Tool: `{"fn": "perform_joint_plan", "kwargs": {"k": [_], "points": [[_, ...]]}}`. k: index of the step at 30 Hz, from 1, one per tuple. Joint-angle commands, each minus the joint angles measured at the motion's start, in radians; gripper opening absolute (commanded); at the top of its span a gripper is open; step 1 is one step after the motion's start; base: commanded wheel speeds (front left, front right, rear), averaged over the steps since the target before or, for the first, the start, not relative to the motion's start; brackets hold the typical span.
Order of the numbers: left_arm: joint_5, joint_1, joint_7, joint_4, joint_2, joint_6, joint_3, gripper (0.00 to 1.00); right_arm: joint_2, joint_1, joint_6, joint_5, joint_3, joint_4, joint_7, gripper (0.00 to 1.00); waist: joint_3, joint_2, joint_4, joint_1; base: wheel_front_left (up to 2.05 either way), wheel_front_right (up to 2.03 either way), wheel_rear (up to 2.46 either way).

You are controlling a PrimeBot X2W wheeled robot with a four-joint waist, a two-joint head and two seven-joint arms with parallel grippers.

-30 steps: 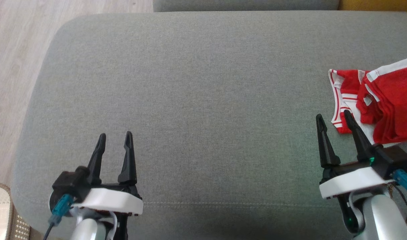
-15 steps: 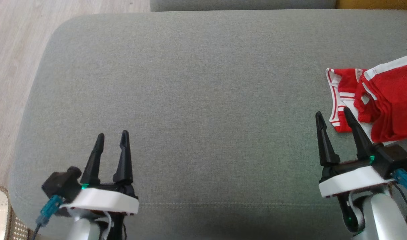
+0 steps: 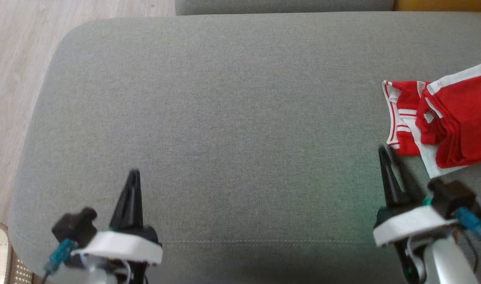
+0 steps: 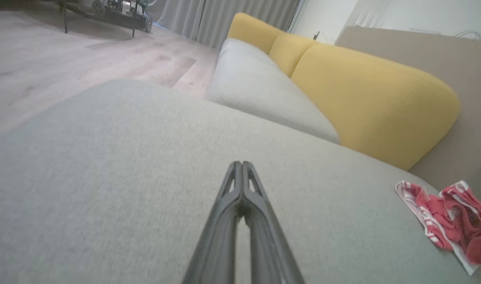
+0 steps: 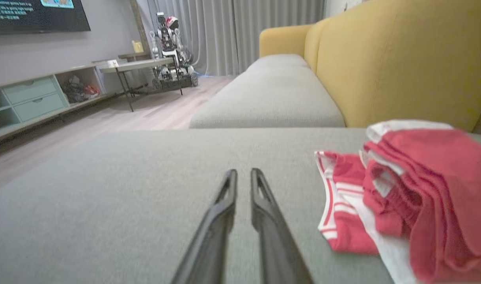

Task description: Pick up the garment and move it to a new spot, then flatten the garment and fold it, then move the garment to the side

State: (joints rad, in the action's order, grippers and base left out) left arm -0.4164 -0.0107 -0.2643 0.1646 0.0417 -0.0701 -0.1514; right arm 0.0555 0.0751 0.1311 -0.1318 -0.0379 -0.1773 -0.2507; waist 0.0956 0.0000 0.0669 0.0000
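A crumpled red-and-white garment (image 3: 457,118) is lying at the grey cushion's (image 3: 240,118) right edge. It looks soft and light, likely best pinched at its striped hem. The left pincer (image 3: 133,173) is resting closed and empty, and the right pincer (image 5: 244,172) is hovering beside the garment, narrowly parted and empty.

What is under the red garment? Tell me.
The red garment lies bunched on the grey cushion, a white layer showing beneath its red folds. The patch of cushion directly below it is covered, so anything there cannot be seen.

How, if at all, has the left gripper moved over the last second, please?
Yes. The left gripper has drawn back slightly toward the front seam of the grey cushion, and its fingers have closed together.
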Motion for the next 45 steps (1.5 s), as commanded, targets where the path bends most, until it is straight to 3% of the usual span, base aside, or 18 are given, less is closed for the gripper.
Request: {"fn": "perform_joint_plan", "kwargs": {"k": [1, 45], "points": [[-0.003, -0.001, 0.001, 0.001, 0.000, 0.000, 0.000, 0.00, 0.000, -0.001, 0.000, -0.004, 0.000, -0.002, 0.001, 0.00, 0.000, 0.0000, 0.000, 0.0000, 0.00, 0.00, 0.00], [-0.447, 0.041, 0.110, 0.030, 0.024, -0.021, 0.065, 0.00, 0.001, 0.011, 0.000, -0.526, -0.023, -0.025, 0.126, 0.00, -0.033, 0.0000, -0.024, 0.0000, 0.00, 0.00, 0.00]]}}
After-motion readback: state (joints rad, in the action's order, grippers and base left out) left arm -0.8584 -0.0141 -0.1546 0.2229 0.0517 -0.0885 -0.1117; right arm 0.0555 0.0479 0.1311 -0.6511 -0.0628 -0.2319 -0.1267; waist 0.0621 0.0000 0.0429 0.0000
